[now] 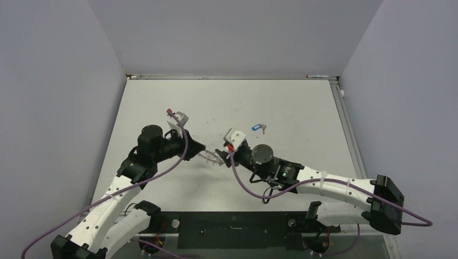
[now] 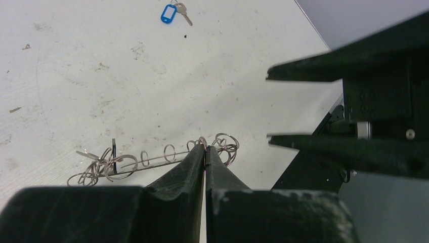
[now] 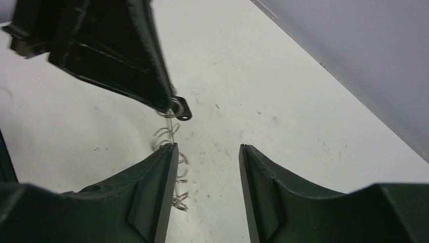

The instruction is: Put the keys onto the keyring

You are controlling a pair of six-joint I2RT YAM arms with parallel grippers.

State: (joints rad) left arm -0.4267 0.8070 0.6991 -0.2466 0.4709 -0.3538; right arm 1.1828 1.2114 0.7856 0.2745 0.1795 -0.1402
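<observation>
Top external: key point(image 1: 259, 128) on white table point(image 1: 162, 102), grey walls point(image 1: 232, 32).

Robotics lab cell, clearly: a scuffed white desk point(image 1: 302, 102) is boxed in on 3 sides by plain grey walls point(image 1: 232, 32), and a left arm point(image 1: 108, 205) and right arm point(image 1: 329, 186), trailed by purple cables point(image 1: 184, 148), are bolted to a black plate point(image 1: 232, 229) at its near edge.

The left hand point(image 2: 205, 152) and right hand point(image 2: 268, 106) crowd the keyring point(image 2: 152, 161); the blue key point(image 2: 169, 13) lies unobstructed.
</observation>
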